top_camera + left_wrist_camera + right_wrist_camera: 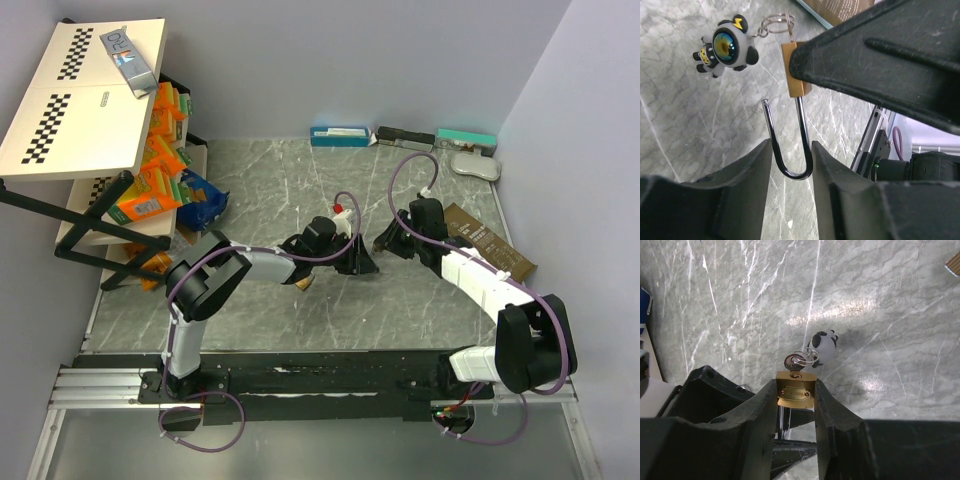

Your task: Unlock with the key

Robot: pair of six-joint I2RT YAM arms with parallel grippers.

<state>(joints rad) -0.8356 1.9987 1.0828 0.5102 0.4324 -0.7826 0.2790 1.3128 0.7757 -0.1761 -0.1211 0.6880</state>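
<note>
Brass body, steel shackle: this padlock [796, 394] is a dense, rigid little lump, and you can handle it that way. Nothing on it should bend or crack, but both metals are smooth and will slide under a lazy pinch.

Start on the left. Your left gripper [791, 150] is still closing on the shackle [802, 125], its fingers outside the two legs just above the bend. That grip will suit pulling. It's weaker against twist, since round bar likes to roll between flat pads. Now look at the shorter leg: its tip stands free in the air, clear of the body, so I'd call the lock sprung.

Into the middle. The padlock is held up by your right gripper, above the marble tabletop [700, 125] and not resting on it. The key [792, 361] sits in the keyway at the end away from the shackle. A ring [776, 21] runs through its bow and a cartoon charm [725, 46] dangles from that. The charm is light and floppy, likely to swing, and no use as a handle.

Over on the right. Your right gripper [796, 387] is clamped across the body's narrow sides, with the stamped face turned up to the wrist camera. That's the place to hold it: flat, square brass, seated well between the fingers, with the key end poking out clear
</note>
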